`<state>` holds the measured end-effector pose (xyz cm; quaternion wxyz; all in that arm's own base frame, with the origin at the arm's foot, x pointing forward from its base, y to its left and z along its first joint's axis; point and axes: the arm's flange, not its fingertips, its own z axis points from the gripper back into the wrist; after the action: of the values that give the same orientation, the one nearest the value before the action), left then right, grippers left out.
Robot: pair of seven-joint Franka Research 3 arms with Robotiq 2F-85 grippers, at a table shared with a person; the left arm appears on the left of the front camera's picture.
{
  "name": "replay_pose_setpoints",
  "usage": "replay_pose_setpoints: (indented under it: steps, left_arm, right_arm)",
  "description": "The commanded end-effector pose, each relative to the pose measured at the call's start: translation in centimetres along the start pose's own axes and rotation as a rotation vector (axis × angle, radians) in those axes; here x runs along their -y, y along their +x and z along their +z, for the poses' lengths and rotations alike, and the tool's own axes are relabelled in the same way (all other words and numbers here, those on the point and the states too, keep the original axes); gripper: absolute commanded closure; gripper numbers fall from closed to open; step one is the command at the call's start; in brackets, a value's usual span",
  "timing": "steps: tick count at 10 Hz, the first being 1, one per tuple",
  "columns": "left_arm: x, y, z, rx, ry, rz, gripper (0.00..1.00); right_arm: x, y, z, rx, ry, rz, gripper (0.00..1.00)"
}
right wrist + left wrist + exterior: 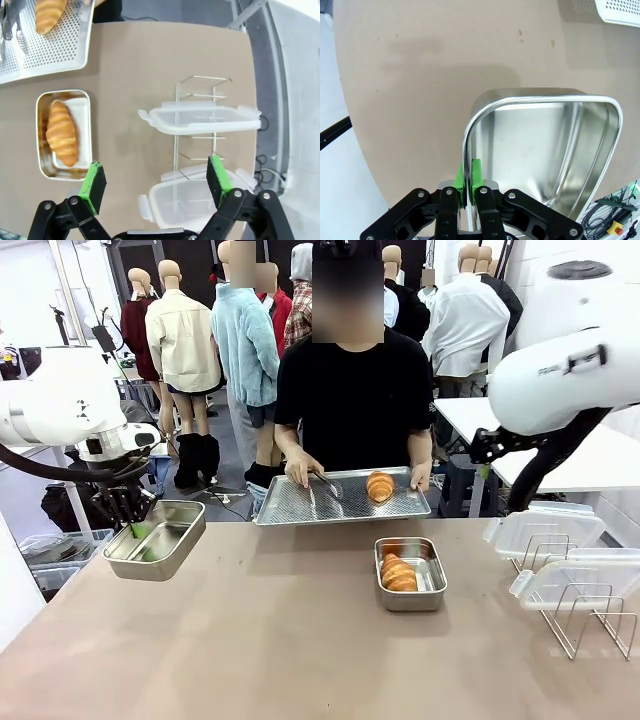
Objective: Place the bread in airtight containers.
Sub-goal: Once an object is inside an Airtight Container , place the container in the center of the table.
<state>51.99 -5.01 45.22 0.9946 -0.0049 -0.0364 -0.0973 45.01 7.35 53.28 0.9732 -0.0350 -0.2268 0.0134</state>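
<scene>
One croissant [398, 573] lies in a steel tin [427, 558] at the table's middle; the right wrist view shows this croissant [62, 133] in its tin [81, 142] too. A second croissant [380, 485] rests on the perforated tray [300, 502] that the person holds. My left gripper [134, 528] is shut on the rim of an empty tin [172, 531], tilted at the table's left edge. In the left wrist view its green pads [476, 172] pinch the wall of that tin [535, 150]. My right gripper [157, 182] hangs open high over the table, between the filled tin and the lids.
Two clear lids [545, 528] [572, 578] sit in a wire rack [590, 625] at the right; from above, one lid [200, 118] lies across the rack [200, 82]. The person's hands grip the tray's far corners, with tongs [326, 483] in one. The front of the table is bare.
</scene>
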Motion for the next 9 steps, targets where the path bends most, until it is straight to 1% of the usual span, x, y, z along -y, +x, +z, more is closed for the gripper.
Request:
replay_pose_setpoints:
  steps: [1,2,9]
  left_arm:
    - [-0.1,0.0,0.3,0.006,0.002,-0.009,1.00]
    - [-0.1,0.0,0.3,0.006,0.002,-0.009,1.00]
    - [-0.1,0.0,0.3,0.006,0.002,-0.009,1.00]
  right_arm:
    - [0.2,-1.4,-0.5,-0.003,0.040,0.039,0.00]
    - [0.0,0.0,0.0,0.000,0.000,0.000,0.00]
    - [0.0,0.0,0.0,0.000,0.000,0.000,0.00]
